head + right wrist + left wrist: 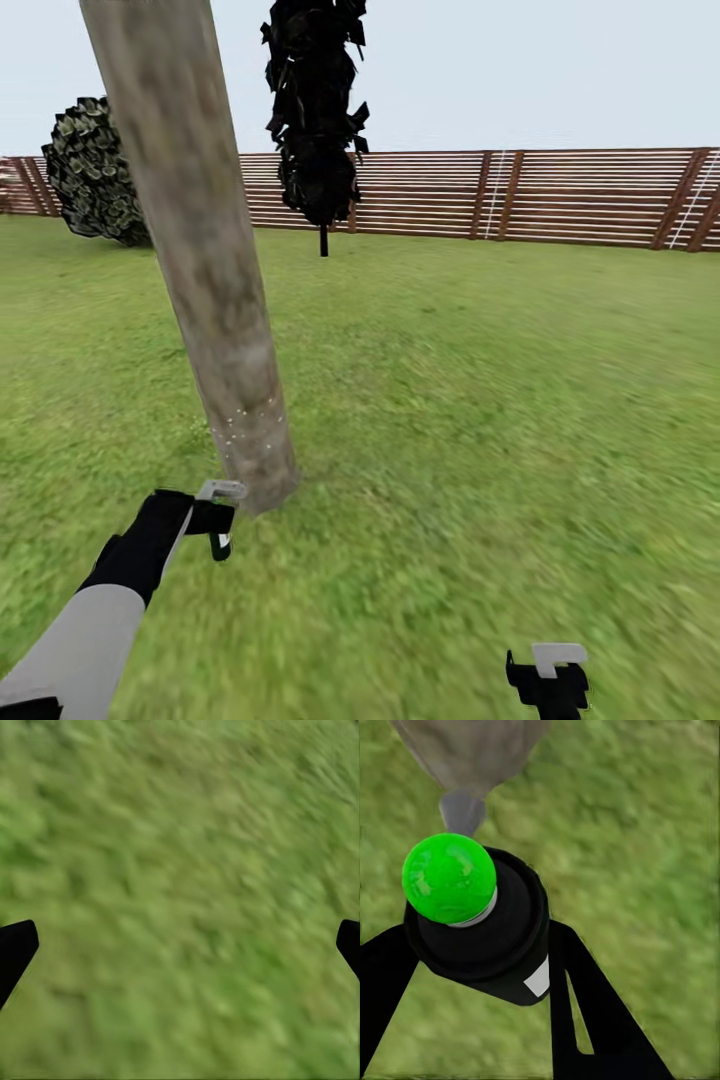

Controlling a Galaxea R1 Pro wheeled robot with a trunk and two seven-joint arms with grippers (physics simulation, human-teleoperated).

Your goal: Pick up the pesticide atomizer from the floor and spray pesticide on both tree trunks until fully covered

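Standing on a green lawn [480,400], facing a slatted brown fence [560,195] running across the upper frame of the head view.

Leaning up through the left-centre of that view: a pale grey-brown trunk [200,250], its base meeting the grass at lower left-centre, fine white specks dotting its lower part.

Reaching in from the lower left corner: the left arm, its gripper [217,520] hanging just beside the trunk's base, slightly down and left of it.

Gripping the atomizer [487,934] between the two black fingers [585,1020] in the left wrist view: dark cylinder sitting squarely in the clamp, one finger pressing each side, a bright green ball on its cap [448,877] at the upper left of the frame. Pointing toward the trunk's foot [472,754] at the top of that frame.

Hovering at the bottom right of the head view: the right gripper [548,675], well apart from the trunk. Spreading wide in the right wrist view, fingertips [15,949] peeking in at either frame edge, nothing but blurred grass between.

Showing behind: a black-green narrow tree [315,110] at top centre, a round dark bush [95,170] at upper left.
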